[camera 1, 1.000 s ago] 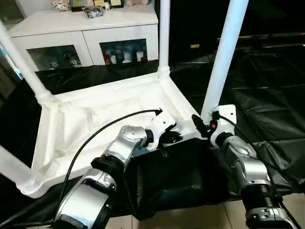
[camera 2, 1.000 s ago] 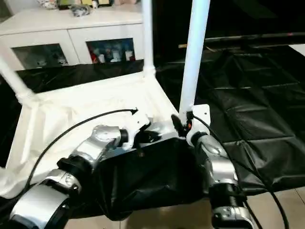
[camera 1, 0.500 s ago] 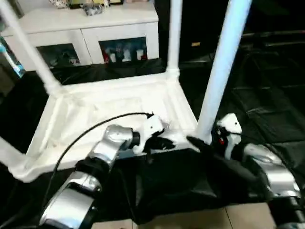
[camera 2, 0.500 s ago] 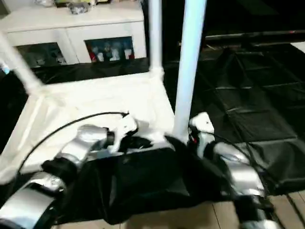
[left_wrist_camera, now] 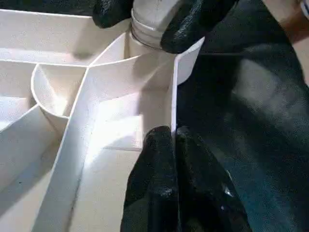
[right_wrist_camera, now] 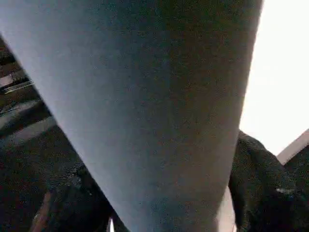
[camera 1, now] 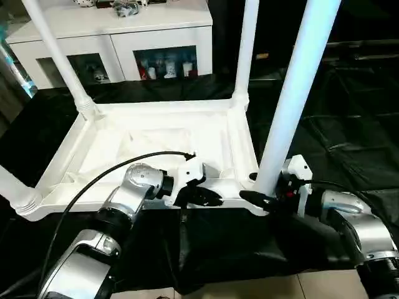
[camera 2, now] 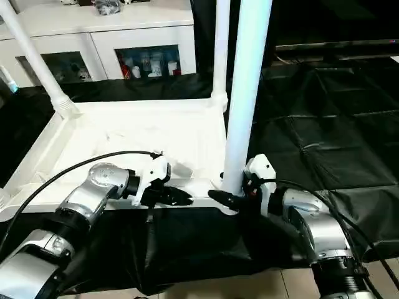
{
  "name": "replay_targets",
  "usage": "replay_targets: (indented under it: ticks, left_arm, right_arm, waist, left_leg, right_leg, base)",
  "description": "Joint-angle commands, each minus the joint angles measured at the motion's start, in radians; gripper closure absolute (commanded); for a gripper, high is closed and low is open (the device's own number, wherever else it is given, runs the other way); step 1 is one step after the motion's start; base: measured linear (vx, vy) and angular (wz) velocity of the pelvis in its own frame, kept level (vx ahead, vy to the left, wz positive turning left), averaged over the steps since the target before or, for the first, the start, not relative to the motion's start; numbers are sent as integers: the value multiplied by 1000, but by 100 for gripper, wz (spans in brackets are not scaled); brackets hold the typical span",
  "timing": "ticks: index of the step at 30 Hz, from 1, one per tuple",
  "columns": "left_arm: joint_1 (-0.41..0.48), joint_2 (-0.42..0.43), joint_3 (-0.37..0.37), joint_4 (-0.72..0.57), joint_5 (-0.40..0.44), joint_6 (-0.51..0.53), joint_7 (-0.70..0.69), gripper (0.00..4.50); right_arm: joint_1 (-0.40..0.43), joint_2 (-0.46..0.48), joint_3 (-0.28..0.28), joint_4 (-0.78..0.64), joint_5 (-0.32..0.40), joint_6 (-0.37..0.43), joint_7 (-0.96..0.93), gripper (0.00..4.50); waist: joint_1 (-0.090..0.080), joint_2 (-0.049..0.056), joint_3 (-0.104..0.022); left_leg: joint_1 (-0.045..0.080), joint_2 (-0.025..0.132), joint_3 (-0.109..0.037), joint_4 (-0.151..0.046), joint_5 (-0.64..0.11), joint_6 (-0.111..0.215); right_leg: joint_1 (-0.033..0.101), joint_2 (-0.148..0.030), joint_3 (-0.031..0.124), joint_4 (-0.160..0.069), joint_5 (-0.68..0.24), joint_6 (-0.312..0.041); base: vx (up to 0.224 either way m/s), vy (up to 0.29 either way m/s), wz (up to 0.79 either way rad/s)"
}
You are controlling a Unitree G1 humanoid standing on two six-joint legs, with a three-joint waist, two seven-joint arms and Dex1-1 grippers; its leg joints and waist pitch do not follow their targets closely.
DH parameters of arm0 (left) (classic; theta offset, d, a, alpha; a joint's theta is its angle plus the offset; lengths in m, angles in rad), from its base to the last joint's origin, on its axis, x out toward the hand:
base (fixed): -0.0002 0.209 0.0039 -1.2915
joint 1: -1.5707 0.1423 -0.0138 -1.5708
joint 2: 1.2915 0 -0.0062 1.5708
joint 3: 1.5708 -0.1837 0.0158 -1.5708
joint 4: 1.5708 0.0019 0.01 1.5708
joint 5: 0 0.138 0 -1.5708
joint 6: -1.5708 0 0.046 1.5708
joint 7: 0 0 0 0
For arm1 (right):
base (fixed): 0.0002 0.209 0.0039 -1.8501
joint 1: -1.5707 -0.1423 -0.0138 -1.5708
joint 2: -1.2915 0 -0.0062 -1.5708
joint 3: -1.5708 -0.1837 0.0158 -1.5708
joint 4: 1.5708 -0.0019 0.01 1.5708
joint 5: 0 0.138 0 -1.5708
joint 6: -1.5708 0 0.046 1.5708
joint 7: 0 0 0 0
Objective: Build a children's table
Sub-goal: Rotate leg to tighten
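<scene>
no readable text, labels or signs

Children's table (camera 1: 156, 134): white moulded plastic, smooth, slight sheen, ribbed underside; legs (camera 1: 299, 87) smooth tubular plastic. Black cloth (camera 1: 349, 131): creased, faintly shiny. Forearms (camera 1: 352, 224): brushed silver metal, glossy. Gripper fingers (left_wrist_camera: 166, 188): black, rubbery, glossy. Cabinet (camera 1: 118, 37): white, smooth, glass doors.

The white children's table (camera 1: 156, 146) lies upside down, ribbed underside up, legs (camera 1: 299, 93) upright.
</scene>
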Motion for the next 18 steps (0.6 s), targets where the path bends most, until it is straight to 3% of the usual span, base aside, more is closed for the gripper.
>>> replay_targets:
  ticks: [1, 4, 6, 7, 8, 11, 12, 13, 14, 15, 18]
  left_arm:
    - [-43, -62, 30, 36, 1, 6, 145, 450]
    - [-71, -93, 44, 82, 18, 9, 250, 450]
    - [-104, -139, 52, 133, 34, 12, 379, 450]
    - [-112, -151, 54, 145, 37, 13, 410, 450]
    - [-115, -155, 55, 150, 39, 13, 423, 450]
    - [-133, -190, 66, 173, 39, 20, 487, 450]
    - [-149, -216, 72, 194, 38, 15, 513, 450]
    - [-154, -225, 72, 200, 37, 8, 511, 450]
    - [-156, -228, 70, 202, 36, 4, 506, 450]
    - [-152, -224, 67, 195, 33, -3, 478, 450]
    - [-133, -201, 55, 174, 21, -27, 386, 450]
  right_arm:
    - [-15, 79, 32, 81, -78, 16, -179, 182]
    - [-34, 134, 5, 142, -101, 26, -327, 185]
    - [-72, 205, -43, 223, -113, 37, -510, 186]
    - [-83, 224, -57, 244, -115, 41, -557, 186]
    - [-88, 231, -62, 253, -116, 43, -576, 186]
    - [-125, 277, -86, 305, -106, 36, -640, 186]
    - [-148, 304, -76, 325, -112, 4, -637, 186]
    - [-152, 314, -72, 315, -95, -10, -600, 186]
    - [-151, 318, -72, 306, -82, -13, -577, 151]
    - [-148, 312, -73, 289, -62, -8, -538, 151]
    - [-133, 270, -53, 236, -44, 1, -425, 112]
  waist:
    - [-4, -24, -61]
    - [-22, -27, -54]
    - [-30, -28, -49]
    - [-39, -20, -47]
    - [-46, -24, -47]
    - [-54, -19, -46]
    - [-52, -10, -46]
    - [-59, -14, -47]
    - [-58, -17, -46]
    - [-59, -17, -47]
    - [-59, -17, -50]
  left_leg:
    - [24, 57, -28, -75, -269, 77]
    - [34, 51, -34, -78, -377, 22]
    - [37, 49, -38, -79, -423, 11]
    - [43, 47, -39, -79, -452, -3]
    - [47, 44, -44, -77, -479, -12]
    - [47, 43, -49, -80, -515, -7]
    - [49, 44, -51, -82, -524, -9]
    - [48, 44, -51, -83, -543, -11]
    - [47, 44, -53, -85, -548, -8]
    - [48, 43, -51, -84, -549, -4]
    - [37, 46, -51, -88, -520, 19]
  right_leg:
    - [33, -44, 29, -62, -308, -232]
    - [25, -45, 28, -81, -476, -184]
    - [22, -44, 26, -90, -549, -152]
    - [12, -42, 24, -97, -586, -136]
    - [14, -43, 18, -102, -626, -118]
    - [14, -40, 12, -109, -640, -96]
    - [14, -41, 11, -109, -637, -94]
    - [14, -40, 10, -112, -621, -95]
    - [16, -41, 10, -113, -616, -94]
    - [14, -40, 11, -113, -614, -96]
    - [25, -43, 17, -105, -559, -117]
  base:
    - [0, 0, 0]
    - [0, 0, 0]
    - [0, 0, 0]
    - [0, 0, 0]
    - [0, 0, 0]
    - [0, 0, 0]
    - [0, 0, 0]
    - [0, 0, 0]
    - [0, 0, 0]
    - [0, 0, 0]
    - [0, 0, 0]
